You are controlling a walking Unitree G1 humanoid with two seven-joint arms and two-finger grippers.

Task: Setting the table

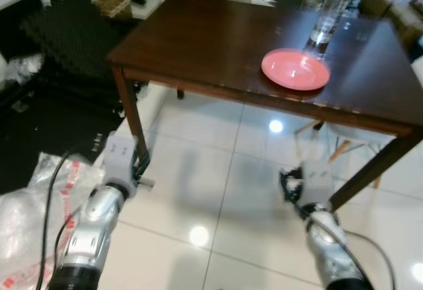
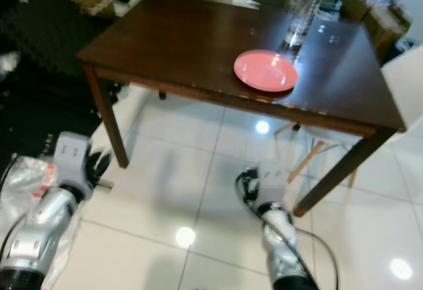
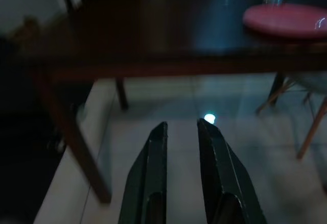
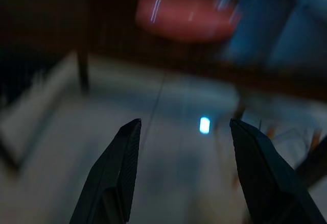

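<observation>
Hanging low over the white tiled floor [image 1: 218, 171], my two grippers are both carrying nothing. My left gripper [image 3: 181, 132] is holding its black fingers close together with just a thin slit of tile showing between them, empty. My right gripper [image 4: 181, 127] is spreading its fingers wide apart, also empty. Both are sitting below the level of the tabletop and short of its near edge, with glossy open tile stretching ahead of them and ceiling lights glinting off it.

Off at my nine o'clock a crumpled plastic bag [image 1: 26, 204] is lying on the floor just beside my left arm, and dark foam mats [image 1: 73, 32] are filling the ten o'clock side. A table leg [image 1: 132, 121] is standing near my left gripper at eleven o'clock; another leg [image 2: 337, 171] is slanting down near my right gripper at one o'clock, with a light wooden chair's legs [image 2: 307, 158] showing under the table behind it.

Ahead at twelve o'clock, the dark wooden table [image 1: 198, 45] is spreading wide. A round pink plate [image 1: 295, 69] is lying flat near its front edge, toward the right, and a tall clear glass [image 1: 327, 16] is standing upright just behind it.
</observation>
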